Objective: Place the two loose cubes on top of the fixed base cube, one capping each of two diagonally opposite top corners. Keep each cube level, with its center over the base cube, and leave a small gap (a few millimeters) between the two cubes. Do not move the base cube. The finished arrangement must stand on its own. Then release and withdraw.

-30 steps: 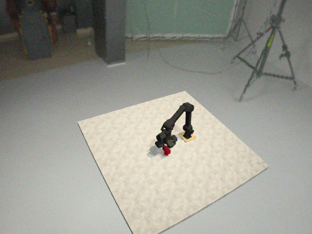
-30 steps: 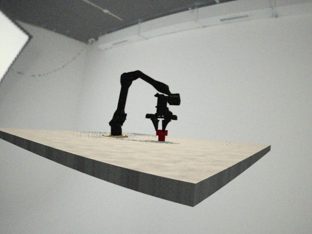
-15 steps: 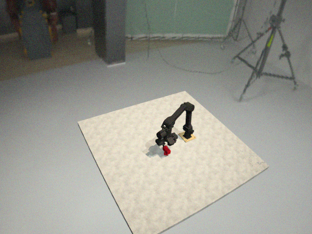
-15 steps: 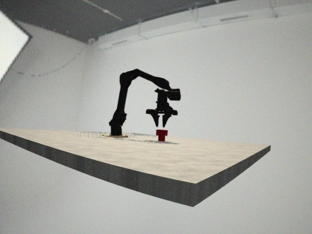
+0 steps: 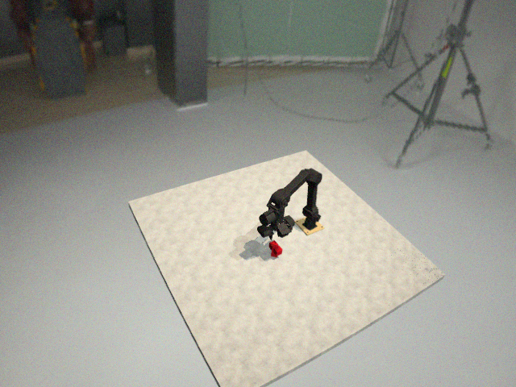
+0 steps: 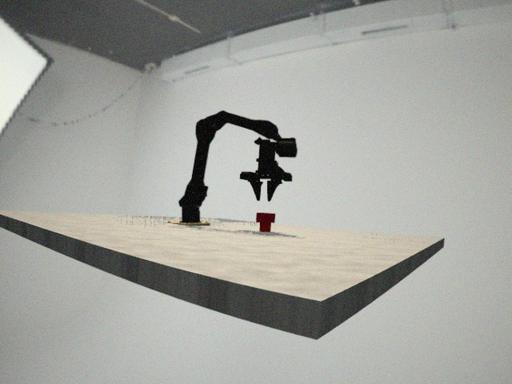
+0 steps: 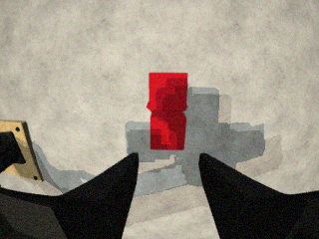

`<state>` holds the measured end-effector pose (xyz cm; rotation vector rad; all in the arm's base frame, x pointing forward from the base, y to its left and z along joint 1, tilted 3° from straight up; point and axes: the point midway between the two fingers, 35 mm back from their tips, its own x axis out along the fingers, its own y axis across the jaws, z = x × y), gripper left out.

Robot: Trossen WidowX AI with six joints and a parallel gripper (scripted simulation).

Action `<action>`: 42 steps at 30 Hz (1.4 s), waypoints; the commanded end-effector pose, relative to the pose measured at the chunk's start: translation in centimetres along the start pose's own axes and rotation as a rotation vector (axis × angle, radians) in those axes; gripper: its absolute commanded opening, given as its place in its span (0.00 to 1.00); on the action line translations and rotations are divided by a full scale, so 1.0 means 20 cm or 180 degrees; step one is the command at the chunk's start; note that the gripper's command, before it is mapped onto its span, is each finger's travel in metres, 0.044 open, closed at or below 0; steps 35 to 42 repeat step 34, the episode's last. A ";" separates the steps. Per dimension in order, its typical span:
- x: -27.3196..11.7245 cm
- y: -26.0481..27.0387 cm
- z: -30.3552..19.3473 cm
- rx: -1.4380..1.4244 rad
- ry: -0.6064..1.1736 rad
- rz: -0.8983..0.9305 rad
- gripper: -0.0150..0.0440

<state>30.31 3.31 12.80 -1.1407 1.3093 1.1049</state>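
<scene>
Two red loose cubes sit side by side on the red base cube [image 6: 265, 227], forming a T shape in the exterior view. In the wrist view, one loose cube [image 7: 168, 89] is farther from the fingers and the other loose cube [image 7: 167, 133] is nearer. Small corners of the base cube stick out on both sides between them. Both loose cubes look level. The gap between them is too small to judge. My gripper [image 6: 264, 200] [image 7: 169, 159] is open and empty, pointing down above the cubes with clear space below its fingertips.
The arm's base plate [image 5: 309, 226] [image 6: 189, 223] [image 7: 30, 154] stands on the pale table [image 5: 300, 308] [image 6: 289, 268], off to one side of the cubes. Shadows of the arm and gripper fall around the stack. A tripod [image 5: 435, 95] stands on the floor in the background.
</scene>
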 end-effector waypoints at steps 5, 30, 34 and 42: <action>-0.04 0.00 0.00 0.0010 -0.0003 -0.0008 0.69; -0.10 0.25 0.68 -0.0005 -0.0041 0.0018 0.93; -0.10 0.25 0.68 -0.0005 -0.0041 0.0018 0.93; -0.10 0.25 0.68 -0.0005 -0.0041 0.0018 0.93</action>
